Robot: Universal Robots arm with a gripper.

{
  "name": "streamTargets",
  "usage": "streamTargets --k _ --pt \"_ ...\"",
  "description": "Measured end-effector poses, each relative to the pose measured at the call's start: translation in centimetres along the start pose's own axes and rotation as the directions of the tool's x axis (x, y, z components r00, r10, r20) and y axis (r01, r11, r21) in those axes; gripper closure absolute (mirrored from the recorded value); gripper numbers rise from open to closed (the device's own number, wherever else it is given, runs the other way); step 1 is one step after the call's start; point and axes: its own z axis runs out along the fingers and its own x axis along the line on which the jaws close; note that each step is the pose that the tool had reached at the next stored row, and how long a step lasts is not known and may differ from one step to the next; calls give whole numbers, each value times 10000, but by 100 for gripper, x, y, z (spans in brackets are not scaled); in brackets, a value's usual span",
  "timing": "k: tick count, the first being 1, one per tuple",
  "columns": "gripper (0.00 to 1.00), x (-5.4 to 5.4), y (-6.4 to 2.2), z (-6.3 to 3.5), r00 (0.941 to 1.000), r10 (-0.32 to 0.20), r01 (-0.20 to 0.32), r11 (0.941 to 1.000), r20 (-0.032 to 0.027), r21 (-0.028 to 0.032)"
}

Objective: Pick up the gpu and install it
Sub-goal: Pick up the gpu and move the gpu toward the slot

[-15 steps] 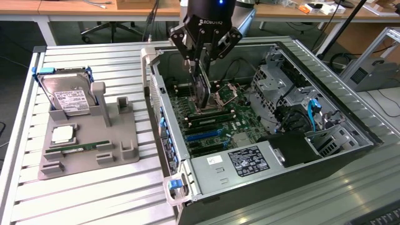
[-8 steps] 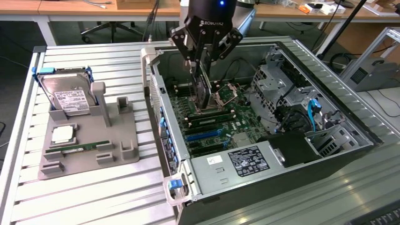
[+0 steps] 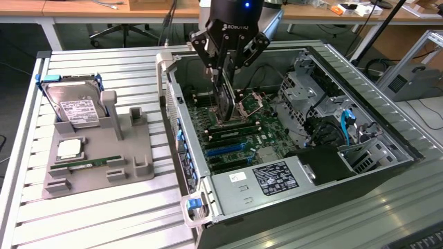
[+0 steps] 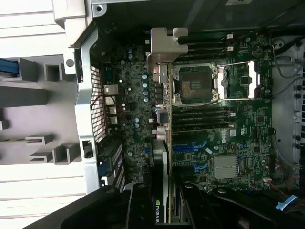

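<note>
An open computer case (image 3: 387, 140) lies on the slatted surface (image 3: 104, 218), its power supply (image 3: 273, 176) nearest. To the exterior view's left, a grey holder (image 3: 132, 155) keeps a memory stick (image 3: 86, 163) and, farther back, a hard drive (image 3: 80, 106). Deeper in the case, the tool (image 3: 226, 70) is clamped on the gpu (image 3: 225, 104), which hangs on end over the motherboard (image 3: 266, 140) beside the empty processor socket (image 3: 249, 106). The install step looks to be in hand, with the card not yet seated. Seating it would call for bringing its connector edge in line with a blue slot (image 4: 188, 148). The wrist view shows the card edge-on, its silver bracket (image 4: 164, 45) at the end away from the tool. The exterior view shows its height above the board.
</note>
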Motion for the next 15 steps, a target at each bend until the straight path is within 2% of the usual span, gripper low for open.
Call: streamTargets --k 15 --pt "73 -44 0 39 10000 0 0 10000 4 41"
